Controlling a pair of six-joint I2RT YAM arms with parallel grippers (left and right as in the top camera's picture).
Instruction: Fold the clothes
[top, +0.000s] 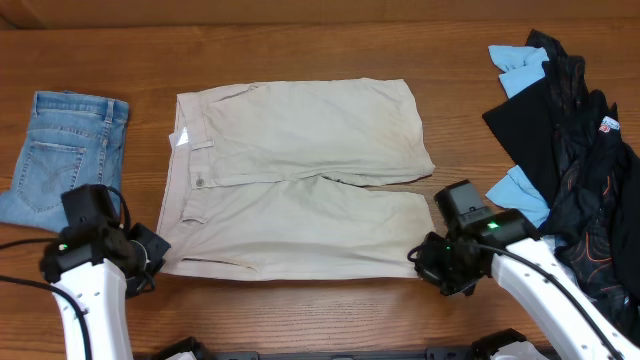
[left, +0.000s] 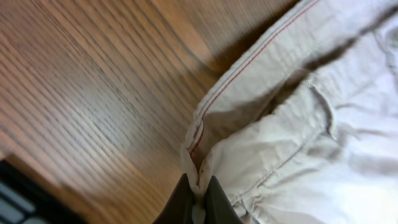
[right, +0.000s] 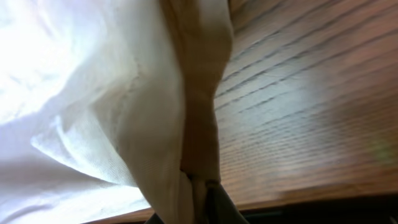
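Observation:
The beige khaki shorts (top: 300, 180) lie spread flat in the middle of the table, waistband to the left, both legs pointing right. My left gripper (top: 150, 258) is shut on the near waistband corner; the left wrist view shows the cloth (left: 280, 143) pinched between the dark fingers (left: 198, 199). My right gripper (top: 428, 262) is shut on the near leg's hem corner; the right wrist view shows the hem (right: 199, 106) rising from the fingers (right: 199, 208).
Small light-blue denim shorts (top: 62, 150) lie folded at the far left. A heap of black and sky-blue garments (top: 575, 160) fills the right side, close to my right arm. The table's front edge runs just behind both grippers.

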